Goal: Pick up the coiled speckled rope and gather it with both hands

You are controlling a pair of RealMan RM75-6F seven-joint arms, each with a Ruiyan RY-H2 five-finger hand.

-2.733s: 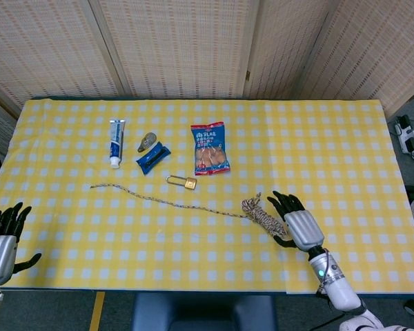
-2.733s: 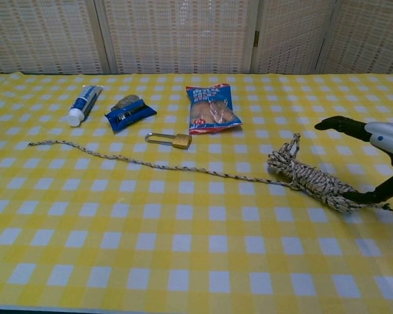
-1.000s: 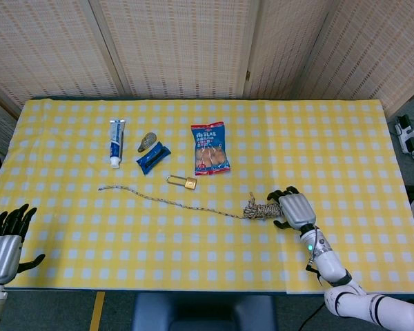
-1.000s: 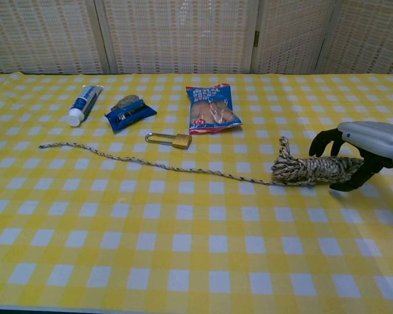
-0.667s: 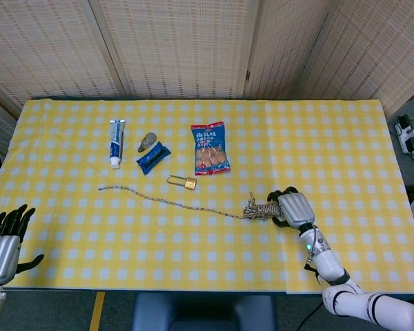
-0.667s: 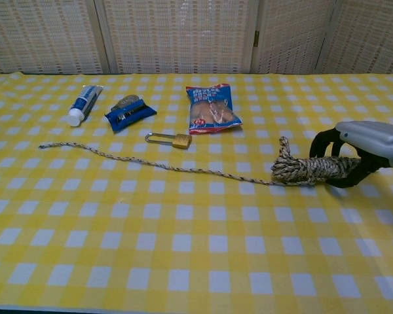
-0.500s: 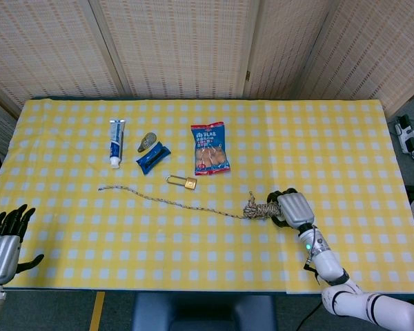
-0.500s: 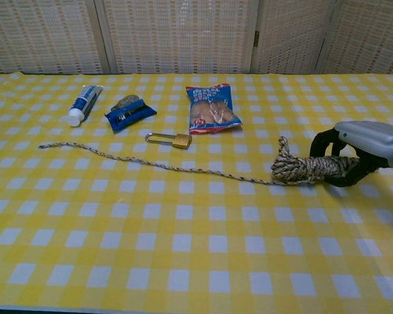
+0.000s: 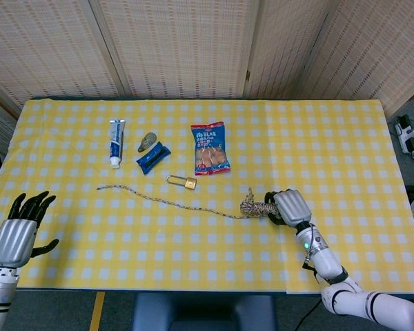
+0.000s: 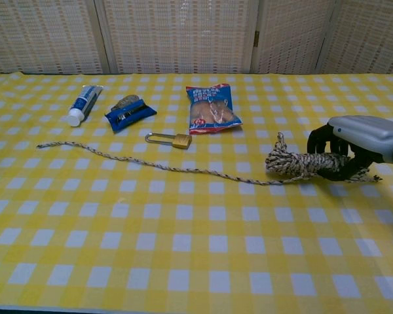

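The speckled rope's coiled bundle [image 9: 257,206] [image 10: 293,163] lies at the right of the yellow checked table. My right hand [image 9: 290,207] [image 10: 354,147] grips the bundle's right part, fingers wrapped around it. From the bundle a loose tail [image 9: 164,198] [image 10: 144,162] runs left across the cloth to its end [image 10: 39,146]. My left hand [image 9: 18,233] hovers open at the table's front left corner, fingers spread, far from the rope; the chest view does not show it.
Behind the rope's tail lie a brass padlock [image 9: 183,182] [image 10: 172,140], a snack packet [image 9: 210,147] [image 10: 211,108], a blue wrapper [image 9: 153,157] [image 10: 130,114] and a toothpaste tube [image 9: 116,142] [image 10: 84,104]. Woven screens stand behind the table.
My right hand has moved down and closed around the coiled bundle. My left hand has moved inward at the front left corner.
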